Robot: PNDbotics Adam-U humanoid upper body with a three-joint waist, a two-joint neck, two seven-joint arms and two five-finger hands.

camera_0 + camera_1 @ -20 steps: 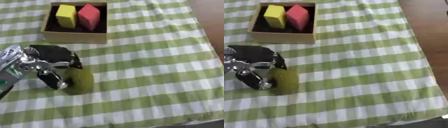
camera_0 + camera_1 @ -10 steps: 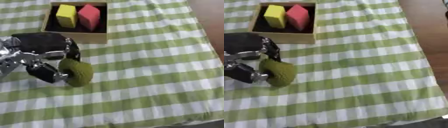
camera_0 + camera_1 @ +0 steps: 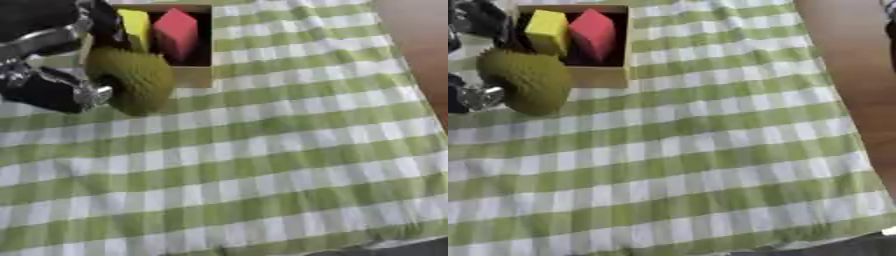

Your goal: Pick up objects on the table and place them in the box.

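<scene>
My left hand (image 3: 48,65) holds a fuzzy olive-green round object (image 3: 131,79) lifted off the table, just in front of the box's near left corner. Its fingers curl over the top and its thumb presses from below. The wooden box (image 3: 601,75) sits at the top left and holds a yellow block (image 3: 546,31) and a red block (image 3: 592,34) side by side. A bit of my right hand shows at the top right edge of the right eye's view.
A green-and-white checked cloth (image 3: 280,150) covers the table. Bare brown table surface (image 3: 850,60) runs along the right edge, and the cloth's front edge lies near the bottom of the view.
My left hand has lifted the green object up and carried it toward the box. The camera has not moved.
</scene>
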